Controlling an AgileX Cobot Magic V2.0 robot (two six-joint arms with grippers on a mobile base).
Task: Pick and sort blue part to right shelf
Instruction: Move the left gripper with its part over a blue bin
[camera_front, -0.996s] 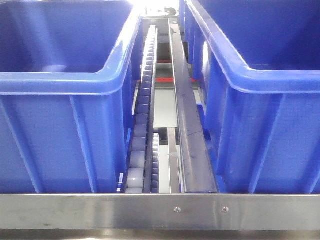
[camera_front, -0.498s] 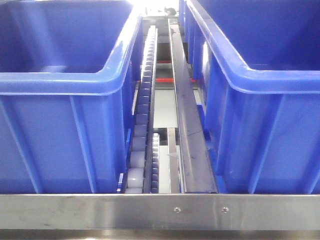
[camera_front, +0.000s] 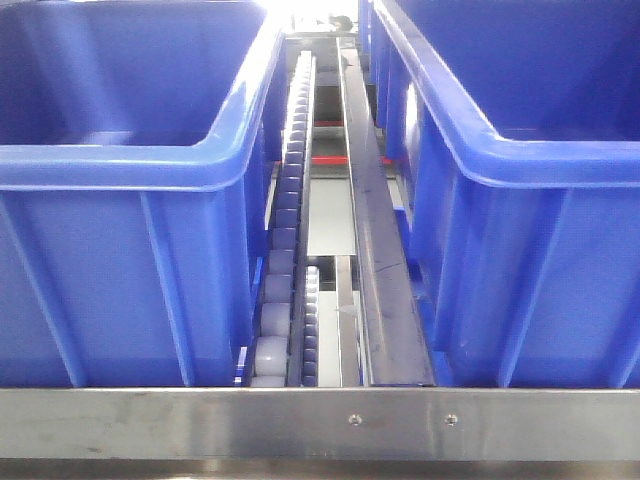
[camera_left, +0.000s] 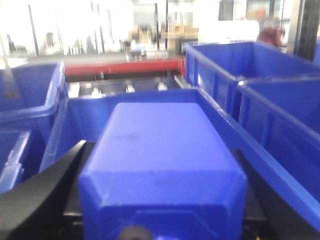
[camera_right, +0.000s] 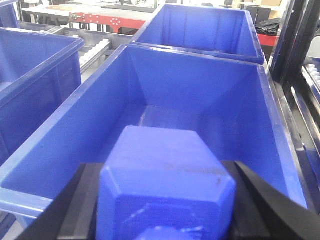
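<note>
In the left wrist view my left gripper (camera_left: 157, 150) is shut on a blue part (camera_left: 160, 180), a smooth blue block held between two black fingers (camera_left: 50, 192). The picture is blurred. In the right wrist view my right gripper (camera_right: 159, 166) is shut on a second blue part (camera_right: 165, 185), held above the near end of an open blue bin (camera_right: 165, 85). The right shelf shows in the front view: a steel front rail (camera_front: 200, 422) with two screws, a pale roller track (camera_front: 290, 200) and a steel divider (camera_front: 375, 230). No gripper or part shows in the front view.
Big blue bins stand left (camera_front: 120, 160) and right (camera_front: 520, 160) of the track. The left wrist view shows blue bins at right (camera_left: 240, 60) and left (camera_left: 30, 90) and a red beam (camera_left: 125, 67) behind. Another bin (camera_right: 200, 25) stands beyond the one under my right gripper.
</note>
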